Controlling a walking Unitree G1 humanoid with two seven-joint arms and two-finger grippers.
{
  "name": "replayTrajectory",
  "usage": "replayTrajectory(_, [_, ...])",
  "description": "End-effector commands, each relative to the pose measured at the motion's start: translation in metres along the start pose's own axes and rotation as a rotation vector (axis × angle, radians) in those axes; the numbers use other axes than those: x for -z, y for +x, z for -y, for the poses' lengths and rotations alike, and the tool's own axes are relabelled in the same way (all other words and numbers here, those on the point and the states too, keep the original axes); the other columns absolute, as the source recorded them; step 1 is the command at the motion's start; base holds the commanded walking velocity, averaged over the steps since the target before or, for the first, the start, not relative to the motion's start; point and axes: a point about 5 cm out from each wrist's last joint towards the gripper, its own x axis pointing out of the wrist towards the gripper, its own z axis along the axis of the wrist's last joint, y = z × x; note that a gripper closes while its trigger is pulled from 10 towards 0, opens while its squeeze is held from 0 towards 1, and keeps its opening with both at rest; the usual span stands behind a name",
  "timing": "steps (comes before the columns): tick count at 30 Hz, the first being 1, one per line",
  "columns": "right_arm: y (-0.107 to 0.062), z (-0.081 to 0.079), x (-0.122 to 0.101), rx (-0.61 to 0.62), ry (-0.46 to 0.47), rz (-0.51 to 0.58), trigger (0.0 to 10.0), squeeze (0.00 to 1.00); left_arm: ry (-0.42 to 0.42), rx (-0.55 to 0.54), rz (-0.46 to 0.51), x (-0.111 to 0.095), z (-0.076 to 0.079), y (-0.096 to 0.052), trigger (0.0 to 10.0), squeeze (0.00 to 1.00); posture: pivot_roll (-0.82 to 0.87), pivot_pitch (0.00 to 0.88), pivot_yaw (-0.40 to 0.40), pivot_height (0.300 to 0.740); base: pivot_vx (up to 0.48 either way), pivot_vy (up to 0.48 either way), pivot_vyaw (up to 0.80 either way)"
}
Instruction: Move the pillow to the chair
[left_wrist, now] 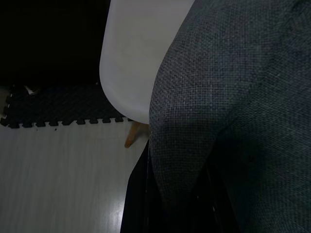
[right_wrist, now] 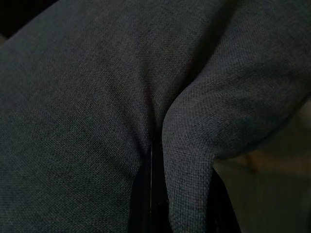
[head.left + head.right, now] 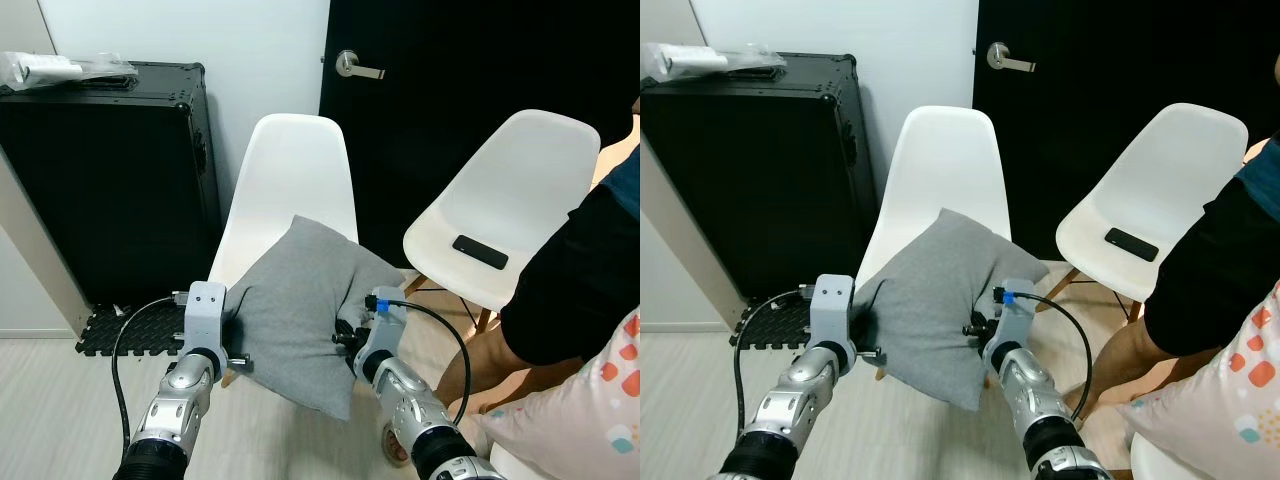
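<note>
Both grippers, left (image 3: 232, 335) and right (image 3: 345, 335), clamp the grey pillow (image 3: 300, 305) over the white chair (image 3: 290, 170)

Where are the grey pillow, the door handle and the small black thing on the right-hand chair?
grey pillow (image 3: 300, 310): left eye view, middle of its fabric.
door handle (image 3: 358, 68): left eye view, on the lever.
small black thing (image 3: 480, 252): left eye view, its flat top.

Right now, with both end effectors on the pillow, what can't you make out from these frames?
- Left end effector: fingertips buried in the gray pillow in the wrist view.
- Right end effector: fingers mostly hidden by pillow folds.
- Chair seat: covered by the pillow in the eye views, so contact is unclear.
- Dark object on the second chair: too small to identify.
- Person: cut off by the right edge.
</note>
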Motion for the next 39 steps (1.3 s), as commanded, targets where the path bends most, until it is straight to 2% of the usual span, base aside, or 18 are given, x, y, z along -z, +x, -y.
replayTrajectory(1, [-0.001,0.002,-0.001,0.010,-0.051,0.010,10.0,0.00,-0.003,-0.068,0.050,-0.008,-0.018,-0.001,10.0,0.00,-0.01,0.046,-0.063,0.740,0.000,0.000,0.00])
replayTrajectory(3, [-0.001,0.001,0.001,-0.003,-0.124,-0.006,10.0,0.00,-0.002,-0.088,0.045,-0.006,-0.021,-0.001,10.0,0.00,-0.02,0.051,-0.062,0.740,0.000,0.000,0.00])
replayTrajectory(10, [-0.002,0.002,0.001,-0.013,-0.119,-0.001,10.0,0.00,-0.005,-0.097,0.060,-0.008,-0.018,0.000,10.0,0.00,-0.01,0.043,-0.059,0.740,0.000,0.000,0.00])
replayTrajectory(11, [-0.001,0.001,0.000,-0.031,-0.112,0.000,10.0,0.00,0.030,-0.121,0.109,-0.013,-0.022,-0.002,10.0,0.00,-0.01,0.045,-0.049,0.740,0.000,0.000,0.00])
replayTrajectory(18, [-0.003,-0.002,0.010,-0.096,-0.185,-0.051,10.0,0.00,0.027,-0.121,0.116,-0.008,-0.031,-0.005,10.0,0.00,0.00,0.040,-0.053,0.740,0.000,0.000,0.00])
replayTrajectory(20, [-0.003,-0.003,0.010,-0.105,-0.198,-0.055,10.0,0.00,0.062,-0.115,0.123,-0.009,-0.030,-0.006,10.0,0.00,0.00,0.040,-0.056,0.740,0.000,0.000,0.00])
replayTrajectory(24, [-0.003,-0.002,0.009,-0.101,-0.197,-0.052,10.0,0.00,0.068,-0.105,0.129,-0.009,-0.028,-0.006,10.0,0.00,0.00,0.040,-0.056,0.740,0.000,0.000,0.00])
replayTrajectory(26, [-0.002,-0.002,0.007,-0.100,-0.194,-0.050,10.0,0.00,0.047,-0.104,0.138,-0.009,-0.025,-0.005,10.0,0.00,0.00,0.041,-0.055,0.740,0.315,0.000,0.00])
replayTrajectory(39, [0.000,-0.002,0.003,-0.104,-0.201,-0.041,10.0,0.00,0.038,-0.080,0.162,-0.015,-0.021,-0.003,10.0,0.00,-0.01,0.042,-0.052,0.740,0.372,0.000,0.00])
